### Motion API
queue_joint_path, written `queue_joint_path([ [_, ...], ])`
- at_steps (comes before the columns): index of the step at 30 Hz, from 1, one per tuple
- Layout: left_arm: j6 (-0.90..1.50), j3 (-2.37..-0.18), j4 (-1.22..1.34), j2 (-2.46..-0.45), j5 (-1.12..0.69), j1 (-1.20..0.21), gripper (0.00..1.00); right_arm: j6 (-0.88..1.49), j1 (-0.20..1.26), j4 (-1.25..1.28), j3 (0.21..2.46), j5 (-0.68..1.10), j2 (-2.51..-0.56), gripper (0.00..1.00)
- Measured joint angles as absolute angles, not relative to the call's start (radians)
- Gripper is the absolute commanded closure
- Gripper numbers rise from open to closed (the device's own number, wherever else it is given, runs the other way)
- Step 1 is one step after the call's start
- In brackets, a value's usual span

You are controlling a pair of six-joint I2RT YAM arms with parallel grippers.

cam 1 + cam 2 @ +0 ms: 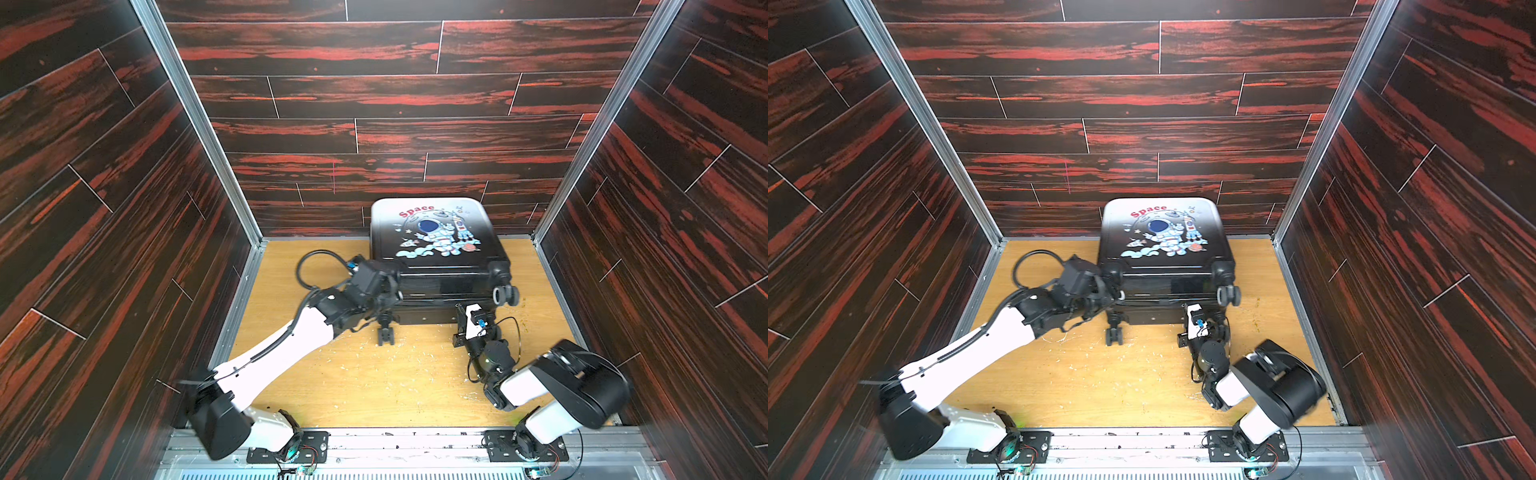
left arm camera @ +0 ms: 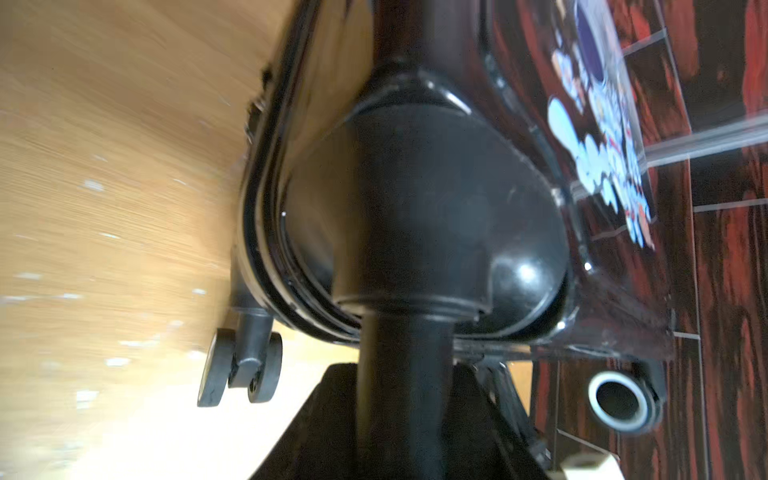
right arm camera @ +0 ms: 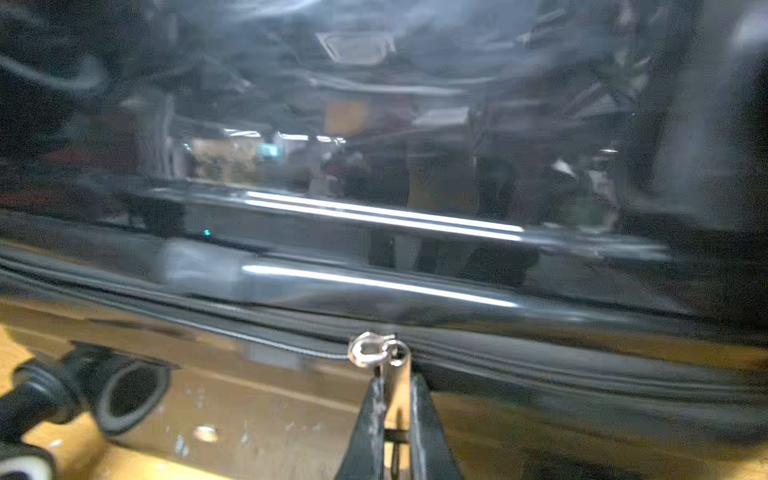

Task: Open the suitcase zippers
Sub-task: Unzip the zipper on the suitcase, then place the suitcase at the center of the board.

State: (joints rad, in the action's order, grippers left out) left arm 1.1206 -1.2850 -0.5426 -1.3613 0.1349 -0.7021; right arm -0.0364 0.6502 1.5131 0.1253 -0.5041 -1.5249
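Surface: here's one light wood-grain tabletop, speckled all over with white scuffs and flecks.
Room: dark red-and-black plank-pattern walls box it in on three sides, at 9, 12 and 3 o'clock. Two grey metal corner posts rise at 11 and 1, and one grey metal rail crosses at 6.
Suitcase: one small hard-shell suitcase, black fading to white, lies flat at 12 o'clock. Its astronaut print and red "Space" face up, its far end is at the back wall, and its wheel end points toward 6.
Wheels: two black wheel pairs show clearly in both top views. One wheel pair is at the case's 4 o'clock corner, another wheel pair at its 7.
Arms: two white-and-black robot arms. The left arm reaches in from 7 o'clock, the right arm from 5.
Left gripper: right up against the black caster housing at the case's 8 o'clock corner. Clenched or released, I cannot tell.
Right gripper: clenched, with two black fingers pinching one silver metal zipper pull.
Zipper: one thin dark zipper track runs along the seam on the near side. The zipper pull sits on it, toward the case's 5 o'clock.
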Motion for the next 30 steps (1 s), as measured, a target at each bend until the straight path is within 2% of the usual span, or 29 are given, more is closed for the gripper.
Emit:
queue_joint_path([
  [7,1.088,-1.231,-0.628,-1.207,0.153,-0.542,1.0,-0.039,0.648,1.35,0.132,-0.496,-1.366,1.0],
  [19,0.963,-1.205,-0.699,-1.146,0.115,-0.405,1.0,-0.131,0.648,1.447,0.145,-0.433,-1.468,1.0],
  [20,0.937,-1.205,-0.706,-1.15,0.123,-0.398,0.98,-0.135,0.649,1.437,0.152,-0.417,-1.47,1.0],
  [24,0.813,-1.243,-0.795,-1.192,0.176,-0.377,0.4,-0.137,0.661,1.344,0.187,-0.366,-1.461,1.0],
  [27,0.79,-1.306,-0.879,-1.231,0.287,-0.354,0.06,-0.153,0.711,1.249,0.21,-0.362,-1.448,1.0],
  [30,0.773,-1.378,-0.935,-1.227,0.393,-0.319,0.04,-0.172,0.784,1.172,0.221,-0.374,-1.454,1.0],
])
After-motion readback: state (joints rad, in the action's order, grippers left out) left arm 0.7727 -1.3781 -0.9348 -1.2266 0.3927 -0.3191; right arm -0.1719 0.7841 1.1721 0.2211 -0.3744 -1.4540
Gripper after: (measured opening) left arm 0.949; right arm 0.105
